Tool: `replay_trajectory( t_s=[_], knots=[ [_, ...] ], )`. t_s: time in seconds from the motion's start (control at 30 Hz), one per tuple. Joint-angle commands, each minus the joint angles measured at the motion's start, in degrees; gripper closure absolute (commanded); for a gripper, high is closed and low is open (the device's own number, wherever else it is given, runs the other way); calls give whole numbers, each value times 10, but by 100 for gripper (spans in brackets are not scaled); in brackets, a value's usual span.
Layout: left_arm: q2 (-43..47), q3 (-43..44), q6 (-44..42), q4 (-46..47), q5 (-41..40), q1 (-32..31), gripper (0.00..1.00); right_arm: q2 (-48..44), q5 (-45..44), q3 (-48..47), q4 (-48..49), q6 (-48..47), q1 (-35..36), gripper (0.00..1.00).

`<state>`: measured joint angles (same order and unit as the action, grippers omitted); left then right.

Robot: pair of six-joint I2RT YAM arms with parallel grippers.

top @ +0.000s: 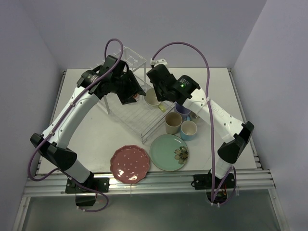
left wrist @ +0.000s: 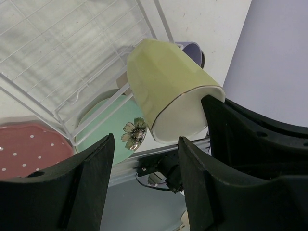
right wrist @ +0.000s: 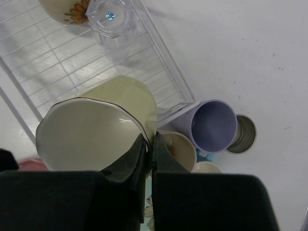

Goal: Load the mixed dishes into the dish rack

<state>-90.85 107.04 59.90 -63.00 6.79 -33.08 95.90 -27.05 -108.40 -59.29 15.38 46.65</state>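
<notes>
Seen from overhead, the arms crowd over the dish rack (top: pixel 139 114) and hide the grip. The right wrist view shows the right gripper (right wrist: pixel 149 144) pinched tight on the rim of the yellow cup (right wrist: pixel 103 120), which hangs tilted above the grid tray where the small glass (right wrist: pixel 111 19) and cream bowl (right wrist: pixel 65 9) sit. The left wrist view shows the left gripper (left wrist: pixel 144 154) with jaws wide and empty near that cup, all of it over a pale table (top: pixel 96 127) boxed in by lilac-grey walls (top: pixel 192 29).
</notes>
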Motion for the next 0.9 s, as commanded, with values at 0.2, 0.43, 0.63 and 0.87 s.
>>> replay_trajectory(
  t_s=[0.2,0.43,0.63,0.87],
  knots=[
    [-20,12,-4,5,-1,-10,41,-17,0,-89,17,25,28,100],
    [-35,15,-7,9,2,-17,51,8,-3,-139,-7,26,51,100],
    [-47,35,-17,-7,-4,-20,95,20,-5,-167,-16,27,65,100],
    [-19,2,-42,22,15,-16,100,38,17,-232,-57,15,63,67]
  ],
)
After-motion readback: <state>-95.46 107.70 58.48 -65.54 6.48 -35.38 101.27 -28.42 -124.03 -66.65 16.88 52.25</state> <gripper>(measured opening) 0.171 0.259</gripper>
